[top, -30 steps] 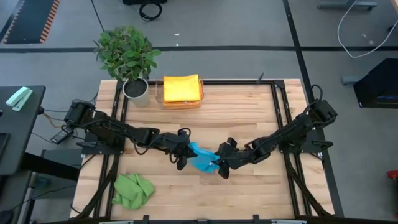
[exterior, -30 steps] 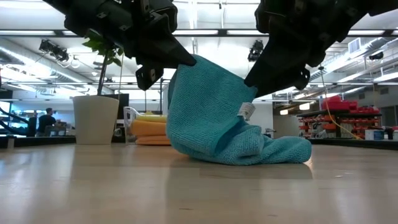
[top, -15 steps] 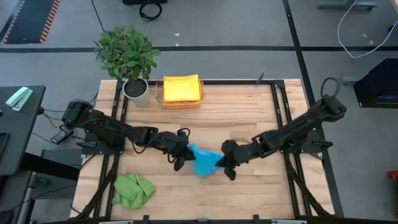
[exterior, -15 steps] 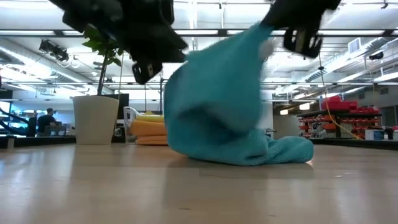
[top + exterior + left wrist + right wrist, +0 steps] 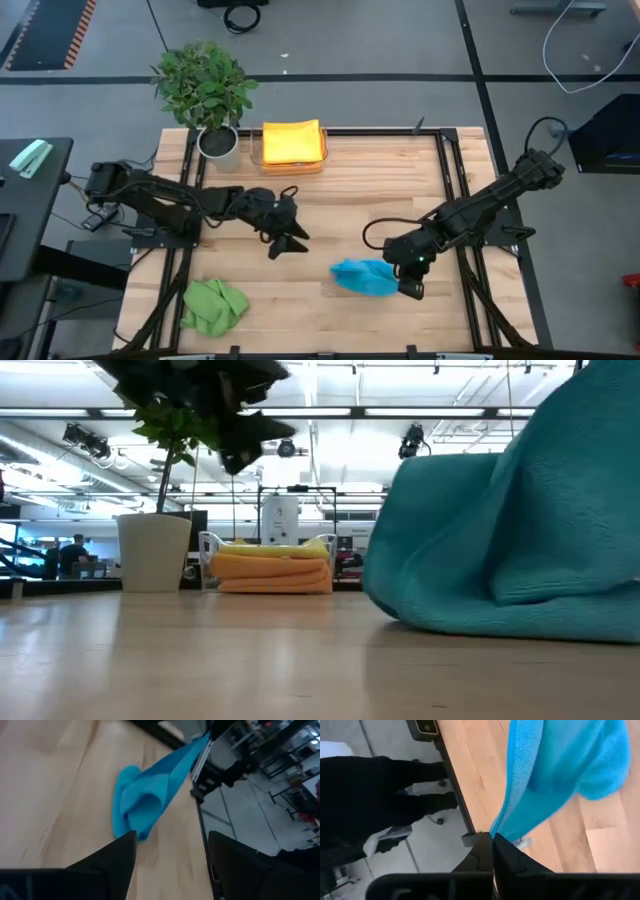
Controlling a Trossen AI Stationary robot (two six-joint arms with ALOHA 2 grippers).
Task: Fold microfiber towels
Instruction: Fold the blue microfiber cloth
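While pinched at one corner by shut right gripper (image 5: 412, 288), lies crumpled soft blue microfiber towel (image 5: 365, 277), long axis along table's (image 5: 400, 190) front edge; left gripper (image 5: 290, 240) spread, empty

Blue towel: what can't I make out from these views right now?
- Low view: blue towel runs off the right edge; its far end and the right claw are out of frame.
- High view: right claw hides the pinched corner.
- Low view: left claw is motion-blurred.
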